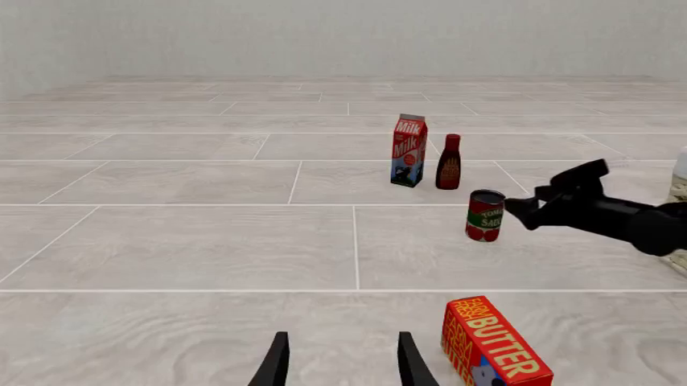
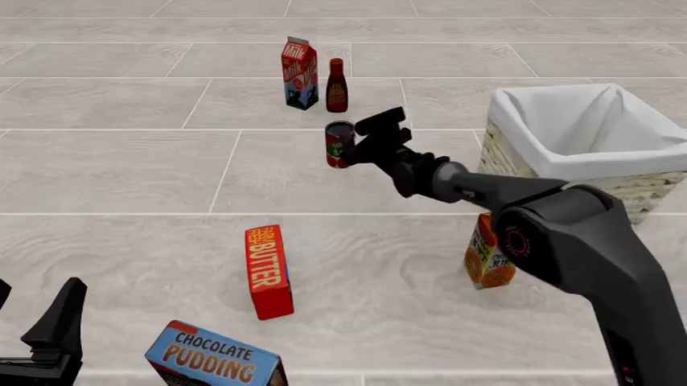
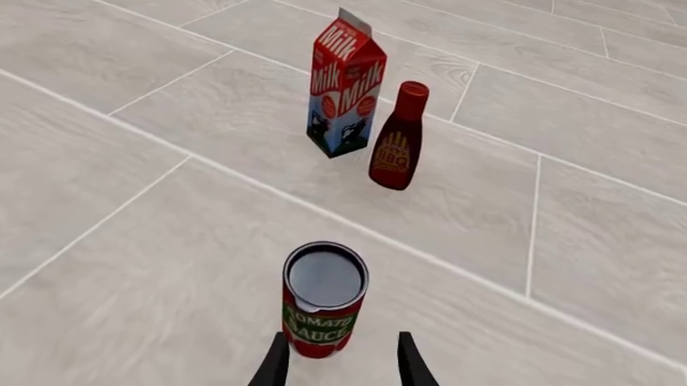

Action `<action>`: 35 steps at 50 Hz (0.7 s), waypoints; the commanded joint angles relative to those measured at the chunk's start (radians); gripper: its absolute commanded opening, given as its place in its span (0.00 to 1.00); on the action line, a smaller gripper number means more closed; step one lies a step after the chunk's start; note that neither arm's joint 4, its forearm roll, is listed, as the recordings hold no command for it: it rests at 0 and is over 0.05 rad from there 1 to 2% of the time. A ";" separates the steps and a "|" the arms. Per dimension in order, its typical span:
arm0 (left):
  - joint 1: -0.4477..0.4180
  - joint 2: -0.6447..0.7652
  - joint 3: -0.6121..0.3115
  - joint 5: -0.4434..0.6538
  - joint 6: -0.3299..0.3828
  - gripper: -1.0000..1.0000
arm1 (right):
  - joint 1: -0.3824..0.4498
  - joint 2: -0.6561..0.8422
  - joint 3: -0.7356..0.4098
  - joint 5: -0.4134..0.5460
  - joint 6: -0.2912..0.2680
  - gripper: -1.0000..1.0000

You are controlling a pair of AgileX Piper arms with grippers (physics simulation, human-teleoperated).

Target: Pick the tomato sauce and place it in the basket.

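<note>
The tomato sauce (image 2: 340, 143), a short red can with a green label band and dark top, stands upright on the tiled floor left of the basket (image 2: 644, 191). It also shows in the right wrist view (image 3: 324, 296) and the left wrist view (image 1: 485, 215). My right gripper (image 2: 363, 141) is open, right next to the can on its basket side, and its fingertips (image 3: 277, 360) reach the can's base without closing on it. It also shows in the left wrist view (image 1: 533, 202). My left gripper (image 2: 48, 334) is open and empty, low at the near left.
A milk carton (image 2: 299, 73) and a dark-red bottle (image 2: 337, 85) stand just behind the can. A butter box (image 2: 269, 270) and a chocolate pudding box (image 2: 215, 359) lie near the left gripper. An orange carton (image 2: 488, 253) stands in front of the basket.
</note>
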 commanded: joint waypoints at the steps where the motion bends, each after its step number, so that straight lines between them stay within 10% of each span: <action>1: 0.000 0.000 0.000 0.000 0.000 1.00 | 0.001 0.053 -0.082 0.039 -0.005 1.00; 35: 0.000 0.000 0.000 0.000 0.000 1.00 | 0.016 0.187 -0.313 0.160 -0.013 1.00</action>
